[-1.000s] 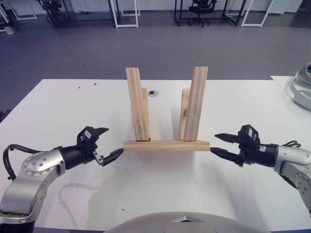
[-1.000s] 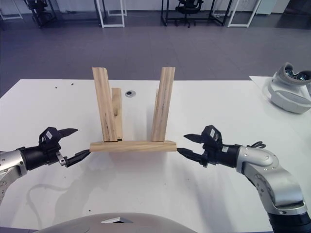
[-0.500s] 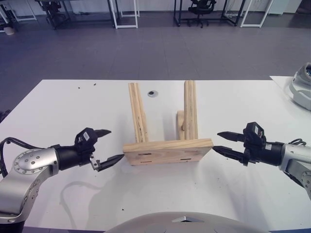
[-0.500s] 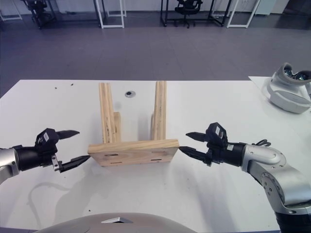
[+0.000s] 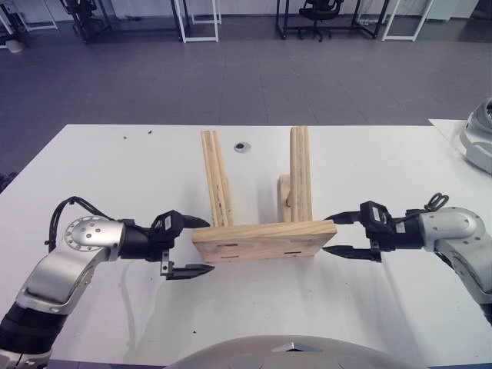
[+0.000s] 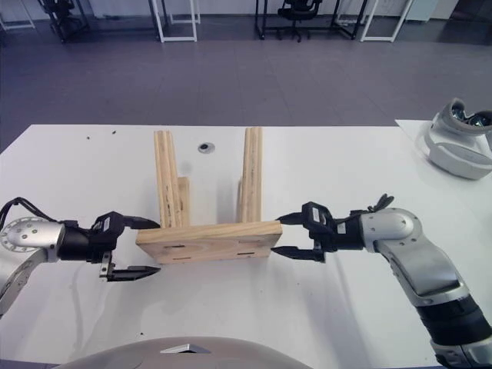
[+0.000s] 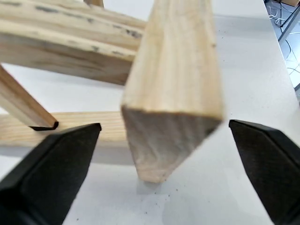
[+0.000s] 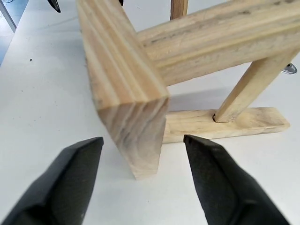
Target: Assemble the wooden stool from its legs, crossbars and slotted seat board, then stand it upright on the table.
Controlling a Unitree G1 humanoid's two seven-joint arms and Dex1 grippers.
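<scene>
Both sets of jaws are spread wide right now and pinching nothing. The left gripper point(image 5: 207, 246) has one finger above and one below the left end of the slotted seat board point(image 5: 265, 240). In the left wrist view that end of the board sits in the gap with daylight on both sides. Same deal on my right: the right gripper point(image 5: 326, 235) brackets the board's right end, one fingertip level with its top corner and the other in front of the board, well above the tabletop point(image 5: 369, 307). From the right wrist camera the wood looks clear of both fingers too, though I can't swear the upper tips aren't grazing the corners. The stool itself is together but lying on its side, about mid-tabletop. The seat board stands on its long edge facing me, two small dark slots showing in its face, and the legs point away from me. I can see the left leg point(image 5: 217, 181) and the right leg point(image 5: 300, 173) running back, roughly parallel. In the right wrist view a round crossbar point(image 8: 241, 93) drops from the upper leg to another leg piece lying flat on the tabletop point(image 8: 225, 124). Farther back, just past the leg ends, there's a small grey disc point(image 5: 244, 147), and a white headset-looking thing point(image 5: 477, 142) sits at the far right edge.
</scene>
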